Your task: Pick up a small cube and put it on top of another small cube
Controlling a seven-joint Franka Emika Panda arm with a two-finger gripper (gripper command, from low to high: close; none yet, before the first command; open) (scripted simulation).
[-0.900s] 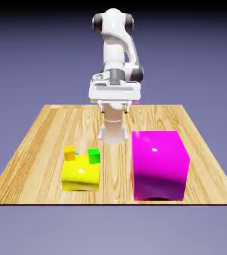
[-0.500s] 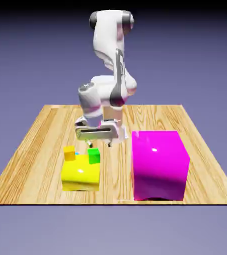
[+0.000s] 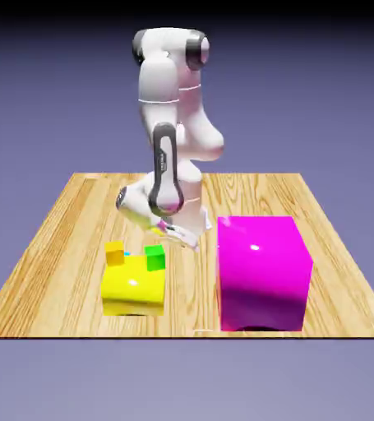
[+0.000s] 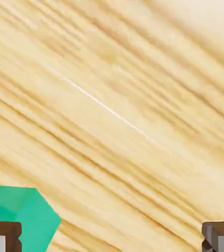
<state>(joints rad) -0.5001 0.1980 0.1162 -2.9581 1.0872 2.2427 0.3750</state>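
The wooden bench stands before a blue-violet backdrop, the cyan cube behind the yellow block. The arm has bent and tilted since earlier, its claw wide.

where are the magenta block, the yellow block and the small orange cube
magenta block [image 3: 262,275]: exterior view, middle of its near face
yellow block [image 3: 133,296]: exterior view, its near face
small orange cube [image 3: 114,254]: exterior view, its near face
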